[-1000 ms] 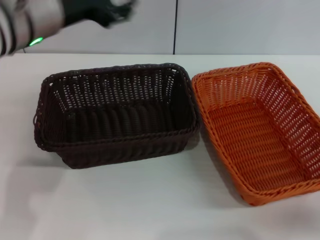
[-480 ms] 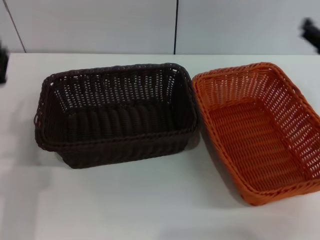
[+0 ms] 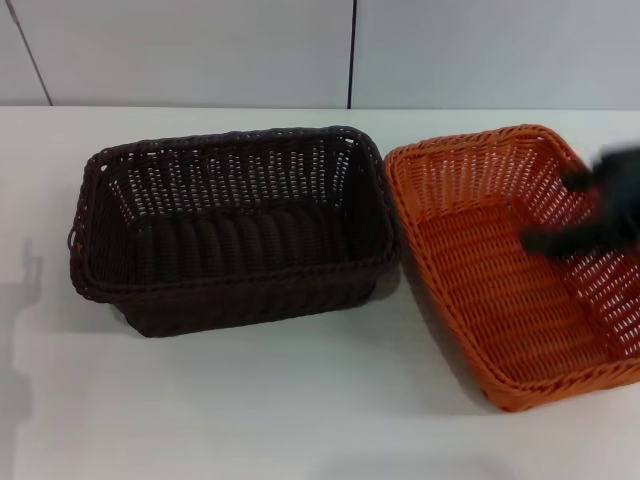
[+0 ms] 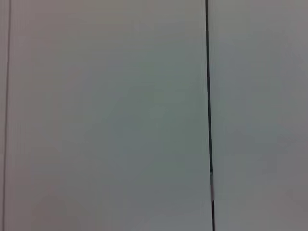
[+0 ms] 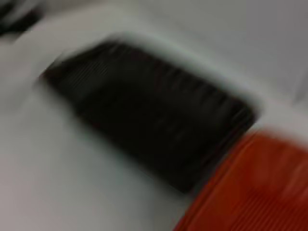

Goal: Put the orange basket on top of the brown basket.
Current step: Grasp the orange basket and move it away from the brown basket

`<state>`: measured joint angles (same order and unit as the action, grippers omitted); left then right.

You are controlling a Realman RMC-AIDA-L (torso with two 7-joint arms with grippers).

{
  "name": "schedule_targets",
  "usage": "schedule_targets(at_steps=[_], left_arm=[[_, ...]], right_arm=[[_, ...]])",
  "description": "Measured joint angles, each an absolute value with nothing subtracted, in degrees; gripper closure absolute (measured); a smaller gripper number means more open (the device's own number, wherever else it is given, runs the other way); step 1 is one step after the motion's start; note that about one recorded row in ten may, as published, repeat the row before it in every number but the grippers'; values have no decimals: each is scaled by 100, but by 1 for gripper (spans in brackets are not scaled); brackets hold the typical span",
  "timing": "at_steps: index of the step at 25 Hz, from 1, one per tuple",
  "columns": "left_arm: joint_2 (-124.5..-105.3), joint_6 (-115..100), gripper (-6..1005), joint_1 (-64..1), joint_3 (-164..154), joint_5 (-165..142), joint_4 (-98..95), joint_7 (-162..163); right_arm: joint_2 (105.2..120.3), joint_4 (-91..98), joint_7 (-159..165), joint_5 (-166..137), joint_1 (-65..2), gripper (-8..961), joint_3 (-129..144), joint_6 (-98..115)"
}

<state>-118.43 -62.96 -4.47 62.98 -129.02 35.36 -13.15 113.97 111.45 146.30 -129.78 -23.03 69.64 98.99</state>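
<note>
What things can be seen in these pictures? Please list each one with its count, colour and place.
brown basket: one, very dark brown, on the table's left part, upright, nothing in it.
orange basket: one, bright orange, on the table right beside the brown one, nothing in it.
table: one, white, under both baskets.
wall: pale grey panels with a dark seam, behind the table.
right hand: one, black, blurred, over the orange basket's right side.
left hand: not in view.

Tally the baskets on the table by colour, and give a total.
Orange basket: 1
Brown basket: 1
Total: 2 baskets, side by side on the white table, not stacked. The right gripper is above the orange one.
</note>
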Motion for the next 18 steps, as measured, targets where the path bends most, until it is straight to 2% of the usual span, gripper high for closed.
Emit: schedule_targets(at_steps=[3, 12, 17, 18], left_arm=[[-11843, -6275, 284, -457, 6298, -12888, 3506, -1310], [-11848, -6197, 285, -579, 6294, -12697, 3368, -1294], [-11853, -6069, 285, -693, 6287, -12660, 3351, -1290], [-11853, -6069, 286, -693, 6287, -12660, 3351, -1290]], right_arm=[[11450, 11160, 14013, -12868, -2784, 122, 6022, 11925], [11440, 11047, 13586, -13435, -2787, 130, 6191, 12518], [11634, 10745, 13240, -13982, -2914, 137, 6356, 12449], [11753, 10725, 13053, -14228, -2939, 138, 6431, 12397]])
